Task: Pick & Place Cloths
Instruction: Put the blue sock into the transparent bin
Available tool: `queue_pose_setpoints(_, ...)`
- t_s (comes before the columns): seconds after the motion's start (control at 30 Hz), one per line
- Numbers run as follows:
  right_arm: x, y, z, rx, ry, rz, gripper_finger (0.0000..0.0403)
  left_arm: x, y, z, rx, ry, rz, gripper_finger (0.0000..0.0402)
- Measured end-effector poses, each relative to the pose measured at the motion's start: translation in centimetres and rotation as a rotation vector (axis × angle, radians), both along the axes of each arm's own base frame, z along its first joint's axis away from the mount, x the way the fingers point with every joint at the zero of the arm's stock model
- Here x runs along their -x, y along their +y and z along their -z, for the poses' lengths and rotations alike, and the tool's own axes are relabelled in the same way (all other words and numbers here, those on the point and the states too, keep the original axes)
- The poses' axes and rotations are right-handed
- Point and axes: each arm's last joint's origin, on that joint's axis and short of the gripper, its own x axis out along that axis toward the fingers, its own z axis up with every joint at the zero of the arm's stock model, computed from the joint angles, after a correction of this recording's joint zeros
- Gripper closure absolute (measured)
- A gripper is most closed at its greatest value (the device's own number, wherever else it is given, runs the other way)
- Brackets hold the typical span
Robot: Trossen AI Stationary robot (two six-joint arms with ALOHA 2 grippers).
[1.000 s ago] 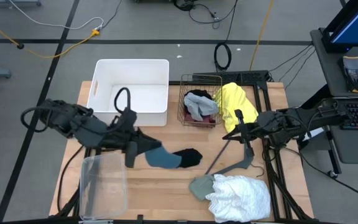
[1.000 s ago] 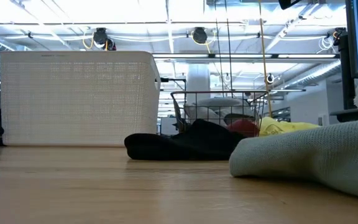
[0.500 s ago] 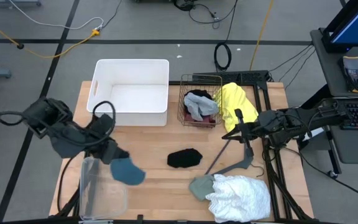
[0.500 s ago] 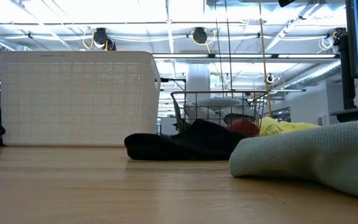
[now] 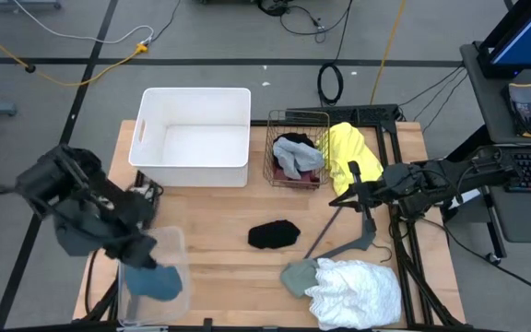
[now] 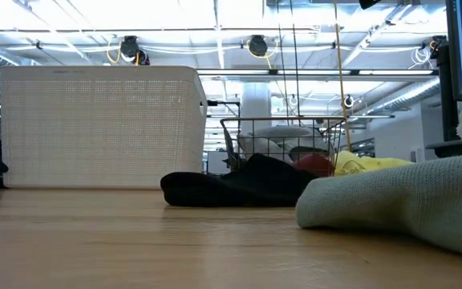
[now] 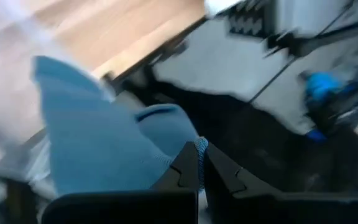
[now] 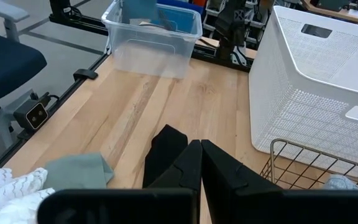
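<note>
My left gripper [image 5: 142, 260] is shut on a blue-grey cloth [image 5: 156, 282] over a clear plastic bin [image 5: 175, 247] at the table's near left corner; the cloth [image 7: 98, 149] fills part of the left wrist view. A black cloth [image 5: 273, 234] lies flat mid-table. A grey-green cloth [image 5: 298, 275] and a frilly white cloth [image 5: 358, 290] lie near the near edge. A yellow cloth [image 5: 350, 152] lies just right of a wire basket [image 5: 275, 175] that holds grey and black cloths. My right gripper [image 5: 353, 194] waits shut above the table's right part. My left gripper pinches the blue-grey cloth between its two fingers at a ribbed edge [image 7: 199, 147], coming from above. The cloth hangs slack below the fingers, clear of the table, within the clear bin's outline. I cannot tell whether its lower end rests on the bin's floor.
A white plastic bin [image 5: 194, 138] stands at the far left. A flat grey hanger [image 5: 348, 242] lies right of the black cloth. In the low view a maroon cloth [image 6: 315, 163] shows in the basket. Bare wood [image 5: 229, 277] lies between the clear bin and the grey-green cloth.
My left gripper has carried the blue-grey cloth from beside the black cloth at mid-table toward the table's left and near edges, ending over the clear bin. The cloth has stayed lifted clear the whole way. The black cloth has kept its place.
</note>
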Motion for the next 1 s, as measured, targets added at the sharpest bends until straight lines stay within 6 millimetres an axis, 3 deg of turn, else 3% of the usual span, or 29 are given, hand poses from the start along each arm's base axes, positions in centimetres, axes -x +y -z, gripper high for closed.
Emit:
queue_pose_setpoints(0.23,0.0,0.0,0.0,0.000,0.001,0.000,0.0402,-0.3,-3.0,4.3,0.006,0.315,0.110,0.0402)
queue_pose_setpoints(0.47,0.0,0.0,0.0,0.000,0.001,0.000,0.0402,-0.2,-4.8,8.6,-0.120,0.462,0.066,0.0402)
queue_pose_setpoints(0.77,0.0,0.0,0.0,-0.003,0.001,0.001,0.0402,-0.7,-5.1,14.4,-0.335,0.556,-0.041,0.0402)
queue_pose_setpoints(1.0,0.0,0.0,0.0,-0.003,0.002,0.001,0.0402,-0.5,-4.6,19.4,-0.451,0.742,-0.084,0.0402)
